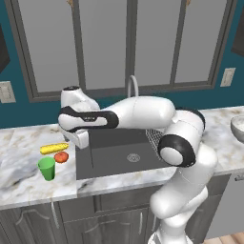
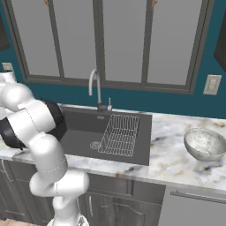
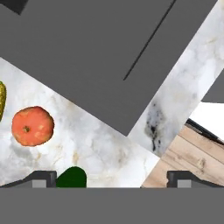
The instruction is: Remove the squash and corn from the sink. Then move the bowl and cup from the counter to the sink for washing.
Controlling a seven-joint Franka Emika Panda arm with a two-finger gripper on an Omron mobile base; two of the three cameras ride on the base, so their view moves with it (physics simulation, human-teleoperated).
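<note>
The corn (image 1: 54, 148), the squash (image 1: 61, 157) and the green cup (image 1: 46, 168) lie close together on the marbled counter (image 1: 28, 143), left of the sink (image 1: 119, 155). My gripper (image 1: 78, 139) hangs over the sink's left rim, just right of them. In the hand view it is open (image 3: 113, 179) with nothing between its fingertips (image 3: 43, 178). That view has the squash (image 3: 33, 126) at left, a sliver of corn (image 3: 1, 100) at the edge and the cup's rim (image 3: 71, 178) at the bottom. The speckled bowl (image 2: 205, 143) sits on the counter right of the sink (image 2: 84, 139).
A wire rack (image 2: 119, 134) fills the sink's right half, and the curved faucet (image 2: 95, 88) rises behind the basin. Windows and a teal wall back the counter. Wooden floor (image 3: 192, 162) shows past the counter's front edge in the hand view.
</note>
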